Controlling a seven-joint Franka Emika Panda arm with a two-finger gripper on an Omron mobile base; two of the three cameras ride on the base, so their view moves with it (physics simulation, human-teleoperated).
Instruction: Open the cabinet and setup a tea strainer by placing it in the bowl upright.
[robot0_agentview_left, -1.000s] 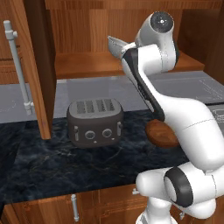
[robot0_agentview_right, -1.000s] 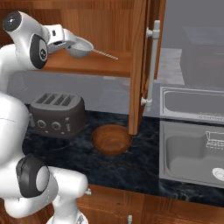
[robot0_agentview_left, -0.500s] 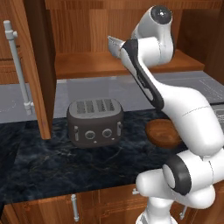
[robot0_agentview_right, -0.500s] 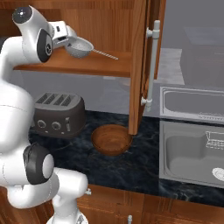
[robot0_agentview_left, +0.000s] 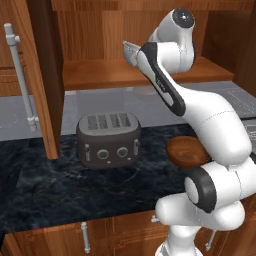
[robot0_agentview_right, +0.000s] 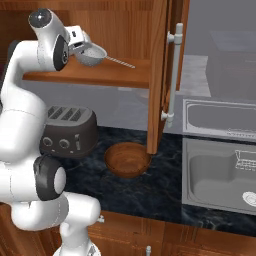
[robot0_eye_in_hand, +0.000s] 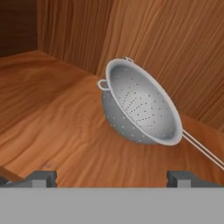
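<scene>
The tool (robot0_eye_in_hand: 112, 178) stands wide open, its two dark tips far apart with nothing between them, reaching into the open cabinet (robot0_agentview_right: 159, 75) just short of the tea strainer (robot0_eye_in_hand: 140, 105). The strainer lies tilted on the wooden shelf (robot0_eye_in_hand: 52, 127), its perforated round cup facing the tool and its thin handle running off to the right; in the right base view the same strainer (robot0_agentview_right: 93, 54) sits just beyond the hand. Below, on the dark marbled tabletop (robot0_agentview_left: 65, 185), the grey four-slot toaster (robot0_agentview_left: 108, 138) stands beside the brown wooden bowl (robot0_agentview_right: 127, 159), which sits under the cabinet's open right door.
</scene>
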